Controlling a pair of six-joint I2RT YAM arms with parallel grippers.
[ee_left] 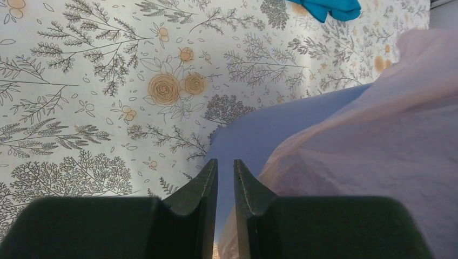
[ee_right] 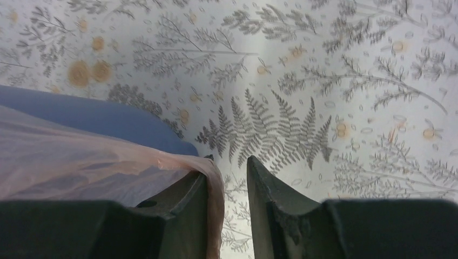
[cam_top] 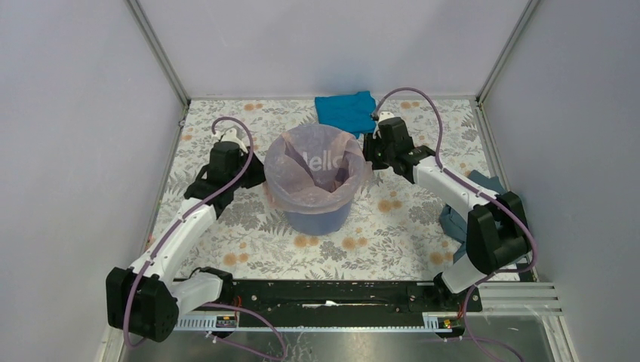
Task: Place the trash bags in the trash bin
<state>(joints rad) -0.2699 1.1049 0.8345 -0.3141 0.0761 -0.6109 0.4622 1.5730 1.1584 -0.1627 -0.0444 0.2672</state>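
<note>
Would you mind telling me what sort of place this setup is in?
Probably a lab robot test cell: plain grey walls on aluminium posts box in a floral-covered table, with the left arm and right arm mounted at its near edge.

we see white links and black joints on the left arm (cam_top: 177,234) and right arm (cam_top: 447,181), purple cables (cam_top: 413,91) looping along each, dark wedge-shaped fingers (ee_left: 201,189).
</note>
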